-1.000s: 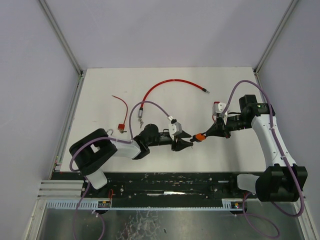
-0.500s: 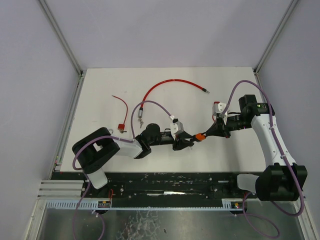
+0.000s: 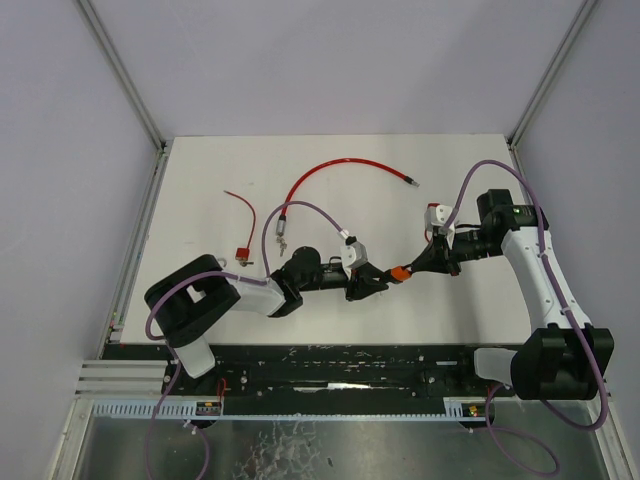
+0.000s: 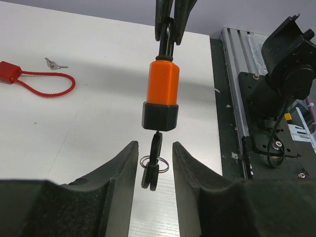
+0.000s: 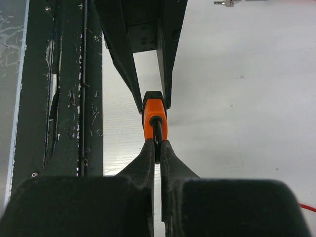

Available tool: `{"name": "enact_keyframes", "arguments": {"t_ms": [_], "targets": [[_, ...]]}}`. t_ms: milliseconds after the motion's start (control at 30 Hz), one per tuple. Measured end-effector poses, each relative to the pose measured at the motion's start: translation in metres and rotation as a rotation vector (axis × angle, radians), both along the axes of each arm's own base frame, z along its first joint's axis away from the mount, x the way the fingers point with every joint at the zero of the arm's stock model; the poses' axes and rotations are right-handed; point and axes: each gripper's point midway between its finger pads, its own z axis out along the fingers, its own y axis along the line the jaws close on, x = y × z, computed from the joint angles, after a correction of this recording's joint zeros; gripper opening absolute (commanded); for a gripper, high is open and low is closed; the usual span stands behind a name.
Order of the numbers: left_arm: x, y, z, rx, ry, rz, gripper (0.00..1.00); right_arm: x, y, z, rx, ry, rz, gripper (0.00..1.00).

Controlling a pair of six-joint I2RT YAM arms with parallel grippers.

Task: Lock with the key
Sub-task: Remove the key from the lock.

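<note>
An orange and black padlock (image 3: 399,272) hangs in the air between the two arms. My right gripper (image 5: 157,150) is shut on its black shackle (image 5: 156,129), also seen in the left wrist view (image 4: 167,37). The orange body (image 4: 163,89) points at my left gripper. A black key (image 4: 154,155) sits in the lock's bottom with a ring and spare key hanging from it. My left gripper (image 4: 154,165) is open, its fingers (image 4: 121,173) either side of the key without touching it. In the top view the left gripper (image 3: 372,281) is just left of the lock.
A red cable lock (image 3: 363,161) curves across the far table. A small red padlock (image 3: 242,255) with a thin red cable lies at the left, also seen in the left wrist view (image 4: 10,71). Small keys (image 3: 281,243) lie near it. The black base rail (image 3: 350,365) runs along the near edge.
My left gripper has closed a little around the key. The right arm and lock have stayed still.
</note>
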Motion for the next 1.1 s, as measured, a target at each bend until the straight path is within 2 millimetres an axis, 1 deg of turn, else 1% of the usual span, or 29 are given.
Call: {"name": "enact_keyframes", "arguments": {"t_ms": [400, 600, 1100], "targets": [[0.0001, -0.0007, -0.0012, 0.000, 0.015, 0.001, 0.33, 0.0009, 0.0002, -0.0024, 0.001, 0.007, 0.003, 0.00], [0.0011, -0.0006, -0.0013, -0.001, 0.019, 0.008, 0.36, 0.0005, 0.0002, -0.0032, 0.001, 0.007, 0.005, 0.00], [0.0045, -0.0003, -0.0007, -0.003, 0.023, 0.027, 0.34, 0.0000, 0.0011, -0.0076, 0.008, 0.027, 0.008, 0.00]]}}
